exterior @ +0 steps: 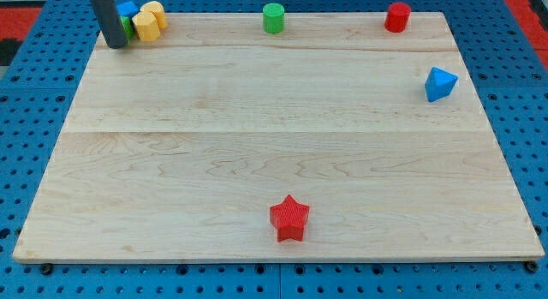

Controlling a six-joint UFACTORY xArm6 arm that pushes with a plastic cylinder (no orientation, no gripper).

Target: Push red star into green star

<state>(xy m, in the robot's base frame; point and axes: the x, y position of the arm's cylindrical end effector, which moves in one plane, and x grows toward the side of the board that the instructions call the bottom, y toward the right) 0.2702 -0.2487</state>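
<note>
My tip (117,45) sits at the desk's (257,162) top-left corner; the rod has no hand to clench or release. Just right of it cluster a green block (128,26), a blue block (128,8) and two yellow blocks (151,20). The red star (289,218) lies well apart, near the view's bottom edge.

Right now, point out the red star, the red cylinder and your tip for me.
red star (289,218), camera view, on the middle of its top face.
red cylinder (397,16), camera view, on its side wall at the view's top right.
my tip (116,44), camera view, on the rod's lower end, beside the top-left block cluster.
</note>
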